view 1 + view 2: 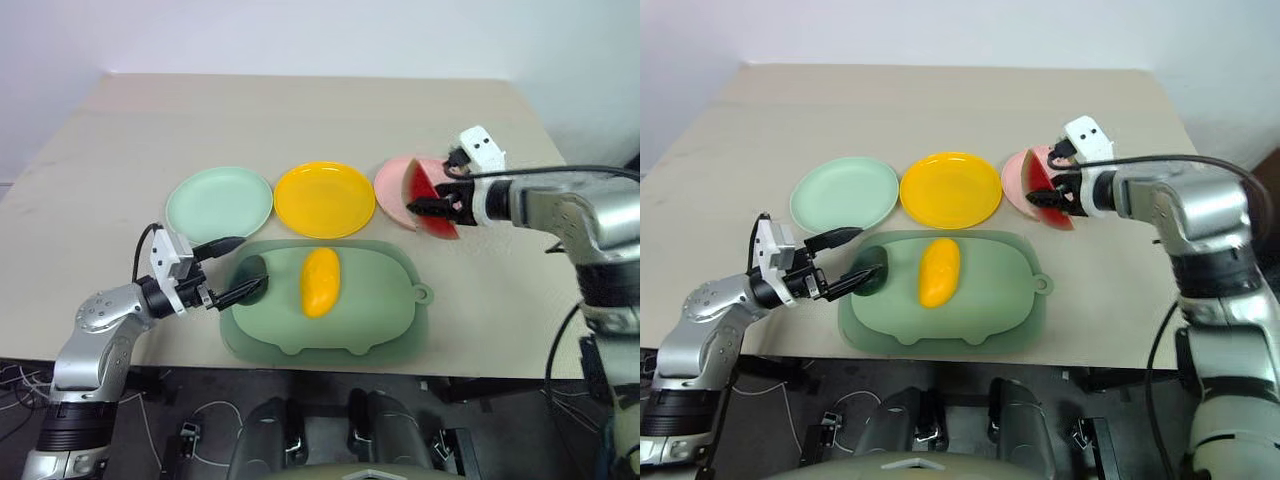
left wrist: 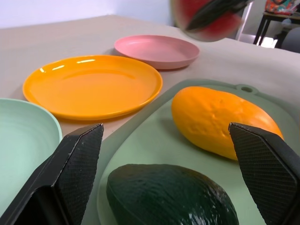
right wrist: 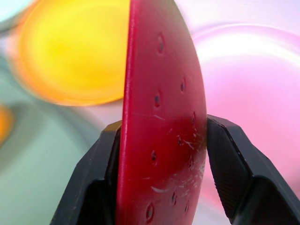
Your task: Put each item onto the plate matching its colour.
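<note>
Beige table [image 1: 300, 120] against white wall [image 1: 300, 30], bearing three plates [image 1: 324, 199]

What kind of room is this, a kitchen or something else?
Probably a robot test lab, not a kitchen: toy food on a bare table, loose cables on the floor below it, and a plain white wall behind.

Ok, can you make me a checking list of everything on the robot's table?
Surface: beige table, bare around the plates.
Job's things: watermelon wedge held over the pink plate; yellow mango and dark avocado lie on the pig-shaped tray; green plate and yellow plate hold nothing.
Clutter: nothing seen.
Hands: right hand shut on the watermelon wedge; left hand open, fingers either side of the avocado, not gripping.
Cables: black cable along the right arm; loose wires on the floor.
Surroundings: pale wall behind.
</note>
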You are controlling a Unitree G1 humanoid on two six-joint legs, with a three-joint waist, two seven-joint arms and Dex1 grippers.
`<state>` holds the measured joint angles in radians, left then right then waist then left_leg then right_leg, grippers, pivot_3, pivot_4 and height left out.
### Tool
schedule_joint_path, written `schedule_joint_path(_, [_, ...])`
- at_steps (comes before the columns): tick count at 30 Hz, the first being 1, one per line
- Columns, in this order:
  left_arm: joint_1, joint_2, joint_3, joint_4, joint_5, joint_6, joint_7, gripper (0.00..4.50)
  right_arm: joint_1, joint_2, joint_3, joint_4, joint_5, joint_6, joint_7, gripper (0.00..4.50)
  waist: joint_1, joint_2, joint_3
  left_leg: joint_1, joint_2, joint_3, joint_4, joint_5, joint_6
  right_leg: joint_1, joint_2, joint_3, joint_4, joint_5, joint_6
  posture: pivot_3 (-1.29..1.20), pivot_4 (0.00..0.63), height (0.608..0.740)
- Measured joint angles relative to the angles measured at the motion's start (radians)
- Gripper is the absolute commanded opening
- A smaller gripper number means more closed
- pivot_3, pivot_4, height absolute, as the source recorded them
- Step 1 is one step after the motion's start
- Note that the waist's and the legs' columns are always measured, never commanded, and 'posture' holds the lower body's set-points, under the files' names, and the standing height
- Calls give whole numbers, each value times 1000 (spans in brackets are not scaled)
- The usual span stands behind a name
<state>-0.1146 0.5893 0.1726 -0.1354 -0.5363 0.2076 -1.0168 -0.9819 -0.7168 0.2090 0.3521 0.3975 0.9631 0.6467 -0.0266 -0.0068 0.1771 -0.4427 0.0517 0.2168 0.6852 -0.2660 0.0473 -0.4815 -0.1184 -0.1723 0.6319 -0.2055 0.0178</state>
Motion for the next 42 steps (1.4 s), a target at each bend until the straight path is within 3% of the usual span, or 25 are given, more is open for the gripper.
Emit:
schedule_joint_path(7, [26, 0, 11, -22, 0, 1, 18, 4500, -152, 143, 56, 534, -227, -330, 1, 2243, -11, 2, 1, -1, 0, 1, 0, 1, 0, -1, 0, 0, 4, 0, 2, 0, 150, 696])
schedule_joint_path(14, [37, 0, 12, -38, 0, 1, 37, 4500, -194, 167, 37, 683, -317, -470, 29, 4434, -20, 2, 1, 1, 0, 1, 0, 1, -2, -2, 0, 1, 6, 0, 2, 0, 150, 696])
schedule_joint_path(18, [40, 0, 12, -41, 0, 2, 45, 4500, -195, 166, -3, 669, -327, -492, 33, 4471, -20, 3, 2, 0, 0, 1, 0, 1, -2, -3, 0, 1, 8, -1, 2, 0, 150, 696])
schedule_joint_path(21, [40, 0, 12, -48, 0, 3, 54, 4500, -190, 149, -36, 562, -319, -468, 63, 4471, -18, 3, 2, 0, 0, 2, 1, 1, -2, -5, -1, 3, 11, -1, 2, 0, 150, 696])
schedule_joint_path(24, [42, 1, 14, -56, -1, 6, 58, 4500, -151, 104, -82, 332, -284, -361, 105, 4471, -14, 3, 2, 0, 0, 2, 1, 1, -2, -7, -2, 3, 13, -1, 3, 0, 150, 696])
schedule_joint_path(31, [38, 1, 20, -59, -10, 9, 58, 4500, 80, 89, -249, -223, -99, 40, 82, 4471, -15, 3, 2, 0, 0, 1, 2, 1, -2, -7, -3, 3, 15, -1, 2, 0, 150, 696])
schedule_joint_path(36, [38, 8, 21, -62, -24, 22, 53, 4500, 206, 165, -311, -569, 79, 353, 46, 4471, -16, 3, 2, -1, 0, 1, 2, 1, -2, -8, -3, 3, 15, -1, 2, 0, 150, 696])
schedule_joint_path(42, [64, 41, 41, -100, -47, 53, 41, 4500, 261, 267, -341, -739, 216, 607, 4, 4471, -15, 3, 2, -1, -1, 1, 2, 1, -2, -8, -3, 3, 15, -1, 2, 0, 150, 696])
